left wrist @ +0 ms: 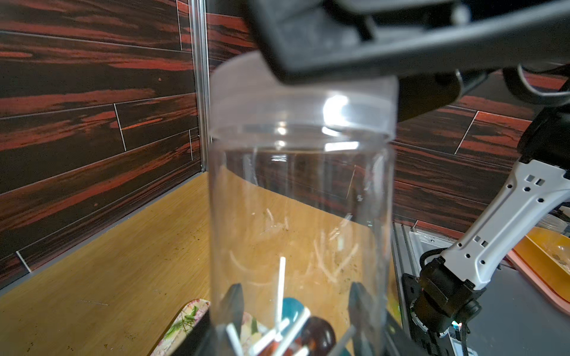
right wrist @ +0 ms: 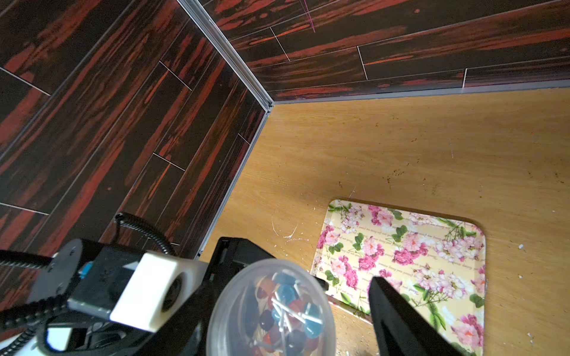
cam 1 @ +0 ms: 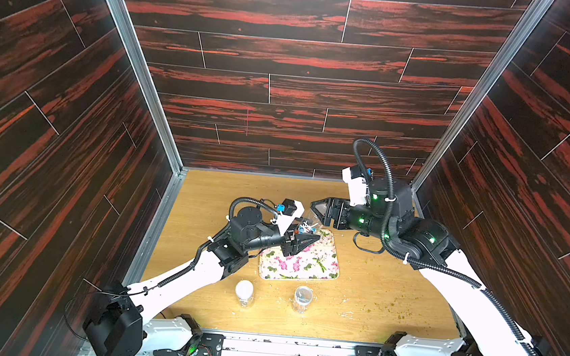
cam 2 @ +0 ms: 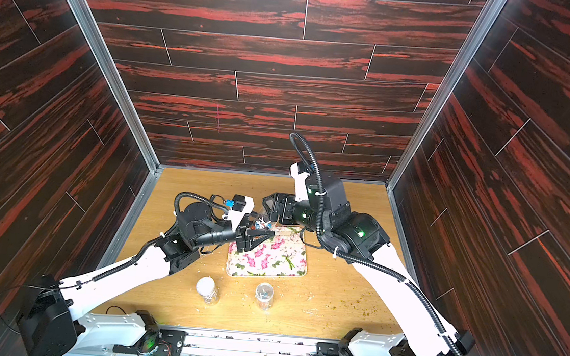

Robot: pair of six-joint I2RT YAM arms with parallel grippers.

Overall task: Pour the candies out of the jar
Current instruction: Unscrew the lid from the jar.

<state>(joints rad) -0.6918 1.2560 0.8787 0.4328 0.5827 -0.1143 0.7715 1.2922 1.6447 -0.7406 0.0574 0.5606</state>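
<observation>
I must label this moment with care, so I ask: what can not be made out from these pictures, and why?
- Right gripper: left wrist view, blurred, cut by the frame edge; contact with the lid unclear.
- Candies: right wrist view, the cloudy lid hides their count.
- Two front jars: top views, too small to read contents.
- Held jar: top views, left gripper partly covers it.

clear lidded jar [left wrist: 302, 200] held aloft; blue, red, dark candies [right wrist: 285, 292] inside.
</observation>
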